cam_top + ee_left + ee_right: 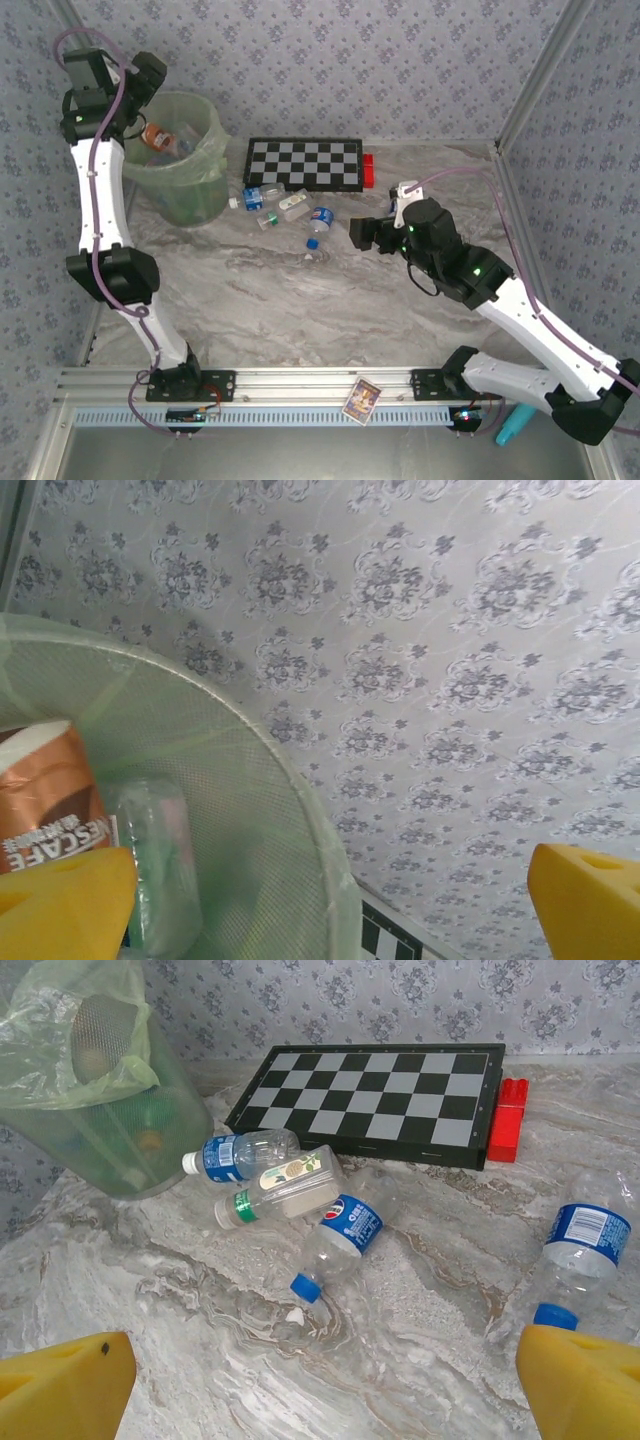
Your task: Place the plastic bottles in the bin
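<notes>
Surface: grey marbled surface (300, 310); floral wallpaper on the walls around it
Bin: pale green bin (185, 190) (250, 820) (110, 1130) with a thin bag liner; stands at the far left corner
Inside the bin: an orange-labelled bottle (155, 135) (45, 800) beside a clear bottle (155, 870)
Loose cluster: blue-labelled bottle (255, 197) (240, 1153), beige-labelled bottle (290, 207) (285, 1185) and blue-capped bottle (320, 220) (340, 1235); lying just in front of the checkerboard, to the right of the bin
Fourth bottle (580, 1250): lying apart from the cluster, just beyond the right tool's finger
Left tool (148, 75) (325, 910): fingers spread wide, empty; over the bin's mouth
Right tool (362, 232) (325, 1390): fingers spread wide, empty; above mid-surface, facing the cluster
Red block (368, 170) (508, 1118): at the checkerboard's right end
</notes>
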